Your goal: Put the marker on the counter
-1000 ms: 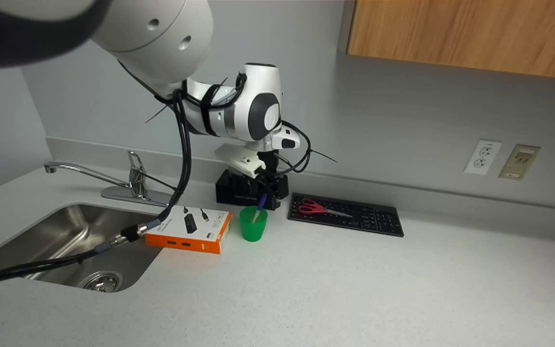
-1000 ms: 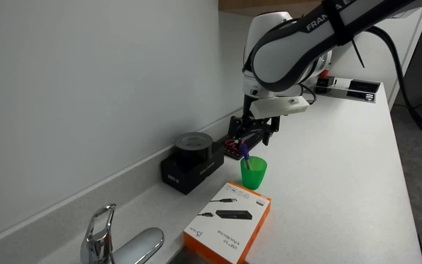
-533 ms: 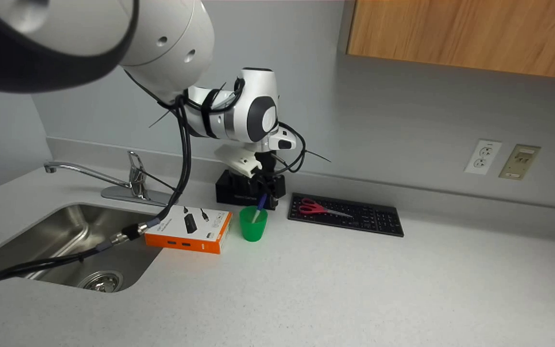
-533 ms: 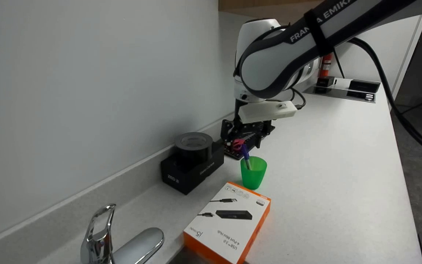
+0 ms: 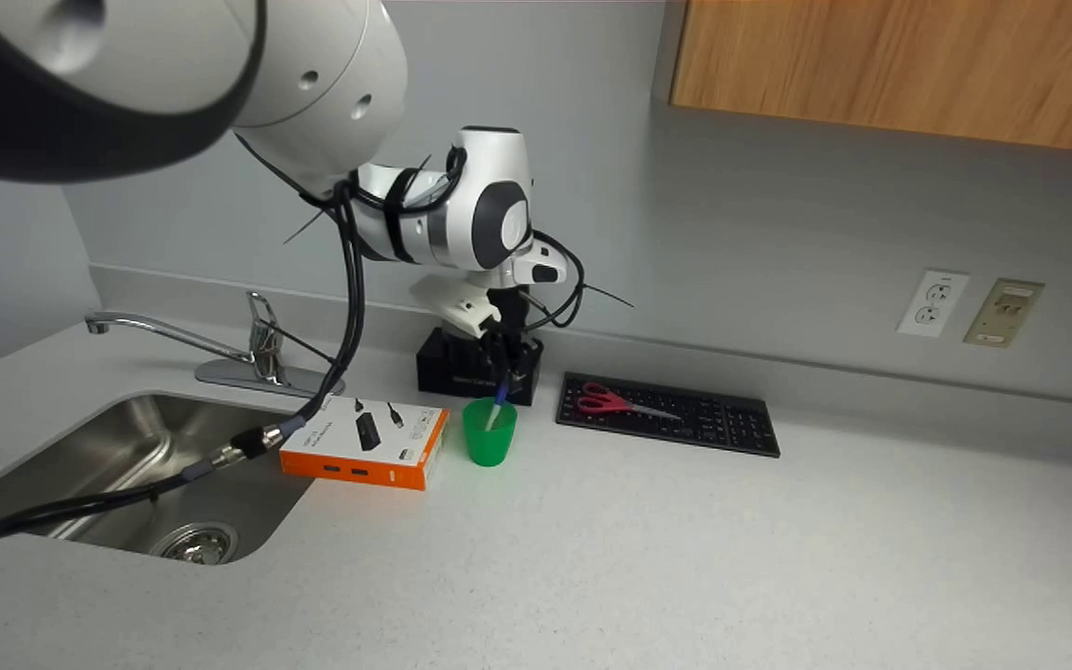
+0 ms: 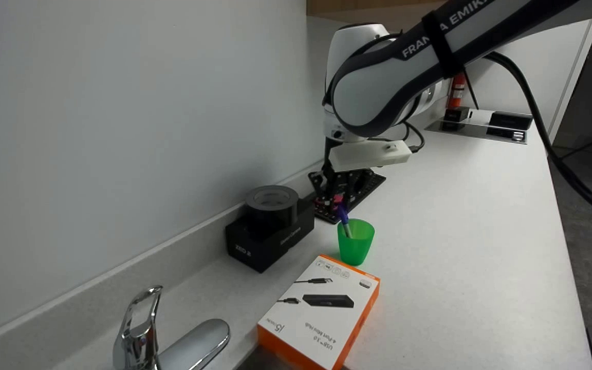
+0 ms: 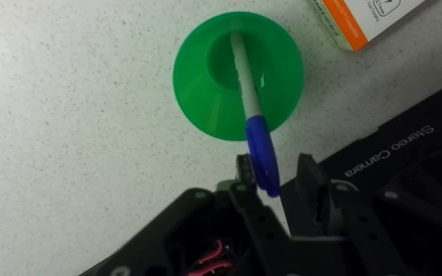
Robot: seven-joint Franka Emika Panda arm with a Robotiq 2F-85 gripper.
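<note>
The marker point(image 7: 248, 90), with a blue cap and a pale barrel, is contained in the green cup point(image 7: 213, 105), where it is tilted with its cap end raised over the rim. The cup is set on the tabletop point(image 5: 685, 558), nearer the back edge, along which the wall point(image 6: 136, 128) is seen, than the front edge. The hand point(image 7: 276, 164) is pointed down at the cap, closing: its two fingers point(image 7: 244, 169) are parted, one to each side of the cap, and in the wrist view a gap is left between the cap and one of them. The other finger is seen right beside the cap; whether the two are touching cannot be told. On the side of the cup toward the sink point(image 5: 173, 437), a white and orange box point(image 6: 321, 313) is laid flat, partly over the sink's rim. The chrome faucet point(image 5: 265, 352) is mounted between the sink and the back edge. Close to that edge, a black box point(image 6: 275, 246) marked "ZED 2" is placed, with a roll of dark tape point(image 6: 273, 208) stacked on top. Farther along the same edge, away from the sink, a black keyboard point(image 5: 717, 425) is laid, and red-handled scissors point(image 5: 603, 401) are rested on its keys. Toward the end opposite the sink, dark boxes point(image 6: 511, 121) are seen in an exterior view.
</note>
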